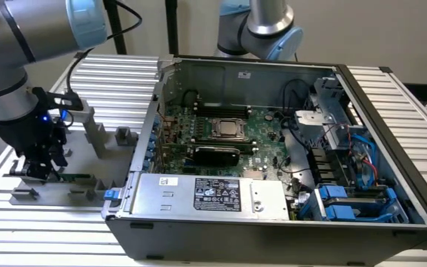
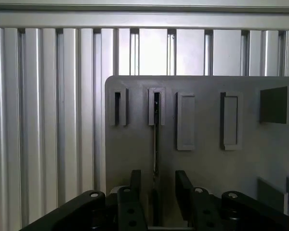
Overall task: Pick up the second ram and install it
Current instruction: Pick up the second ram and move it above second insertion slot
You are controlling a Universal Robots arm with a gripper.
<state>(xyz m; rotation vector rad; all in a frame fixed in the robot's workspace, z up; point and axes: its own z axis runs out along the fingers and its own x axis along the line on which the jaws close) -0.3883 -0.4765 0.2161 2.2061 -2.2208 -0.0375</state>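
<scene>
Nearest to the wrist camera is the black end effector [image 2: 158, 177]. Its two fingers [image 2: 136, 185] stand apart, one on each side of a thin line, and a gap shows on both sides of it. So it is released and grips nothing.

That thin line is the second ram [image 2: 156, 139], seen on its edge. It stands upright on its long edge in the gray fixture plate [image 2: 130, 159]. Its far end sits in a slotted block [image 2: 156, 108], and its near end reaches in between the fingers. The long axis of the strip runs straight away from the end effector, parallel to the finger faces. The fingers would therefore close across its thin side, which I judge to be the correct line-up for a grasp.

In the exterior view the end effector [image 1: 39, 167] is low over the fixture plate [image 1: 87, 147], on the exterior view's left of the table [image 1: 20, 228]. A bit of the green strip [image 1: 74, 178] shows just beside it.

The open computer case [image 1: 273, 233] with the motherboard [image 1: 198, 119] lies well apart, toward the exterior view's right. The ram is not yet lifted, as far as I can judge.
</scene>
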